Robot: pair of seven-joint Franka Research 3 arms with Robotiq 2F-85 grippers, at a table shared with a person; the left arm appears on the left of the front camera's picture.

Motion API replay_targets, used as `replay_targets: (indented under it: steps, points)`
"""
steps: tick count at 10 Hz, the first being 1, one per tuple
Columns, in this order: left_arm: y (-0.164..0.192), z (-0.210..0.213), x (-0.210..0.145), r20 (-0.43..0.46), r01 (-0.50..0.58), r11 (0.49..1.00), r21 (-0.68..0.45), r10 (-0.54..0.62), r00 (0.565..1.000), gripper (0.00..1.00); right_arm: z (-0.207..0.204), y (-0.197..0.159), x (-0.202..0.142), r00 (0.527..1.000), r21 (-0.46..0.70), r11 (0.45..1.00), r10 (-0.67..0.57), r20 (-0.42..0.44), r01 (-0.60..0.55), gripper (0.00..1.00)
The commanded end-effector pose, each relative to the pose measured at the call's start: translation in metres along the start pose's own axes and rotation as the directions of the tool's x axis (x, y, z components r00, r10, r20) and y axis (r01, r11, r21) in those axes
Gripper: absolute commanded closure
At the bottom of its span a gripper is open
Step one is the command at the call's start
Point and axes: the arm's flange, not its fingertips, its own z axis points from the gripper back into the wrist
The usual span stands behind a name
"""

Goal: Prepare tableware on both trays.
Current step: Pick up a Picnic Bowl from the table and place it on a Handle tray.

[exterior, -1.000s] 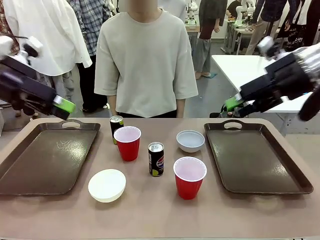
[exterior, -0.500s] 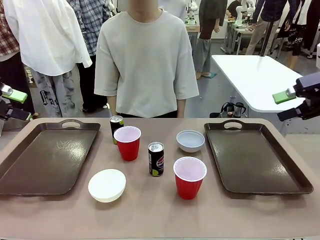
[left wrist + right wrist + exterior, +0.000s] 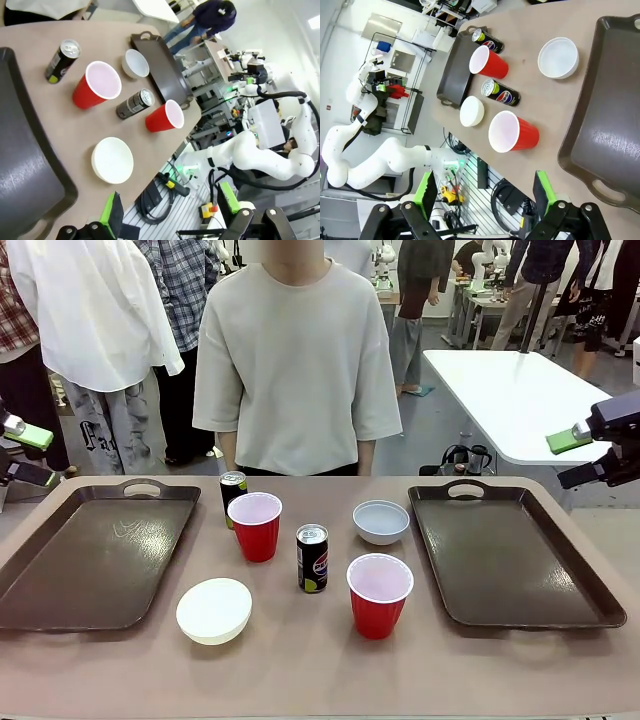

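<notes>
- Brown surface (image 3: 300,660) with a person (image 3: 296,370) in a pale shirt standing at its far side; more people and a white table (image 3: 500,390) fill the room behind.
- Left hand (image 3: 33,455) hangs at the surface's left edge, raised above it, its two fingers spread wide apart and gripping nothing.
- Right hand (image 3: 573,460) hangs at the right edge, also raised, fingers just as wide apart and empty; its green pads (image 3: 425,192) frame the scene in the right wrist view.
- Left tray (image 3: 90,560) lies just below the left hand and inward from it; right tray (image 3: 510,555) lies just below the right hand and inward from it.
- All the tableware stands on the surface between the trays, well apart from both hands.
- Toward the left hand: far can (image 3: 233,495), upright, just behind the far red cup (image 3: 256,526); cream-white bowl (image 3: 214,610) sits nearer the robot's side.
- Toward the right hand: grey-white bowl (image 3: 381,521), near the right tray's inner rim, and the near red cup (image 3: 379,595).
- Middle can (image 3: 312,558) stands upright between the two cups, about midway between the hands.
</notes>
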Motion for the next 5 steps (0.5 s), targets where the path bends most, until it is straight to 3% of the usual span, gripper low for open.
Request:
replay_targets:
  steps: [1,5]
  points:
    - [-0.0002,0.0006,0.0003,0.015,0.021,1.000,-0.018,-0.021,1.000,0.00,0.0004,0.0013,-0.0004,1.000,0.023,1.000,0.020,0.008,-0.020,0.00]
    - [-0.0002,0.0006,0.0003,0.015,0.021,1.000,-0.018,-0.021,1.000,0.00,0.0004,0.0013,-0.0004,1.000,0.023,1.000,0.020,0.008,-0.020,0.00]
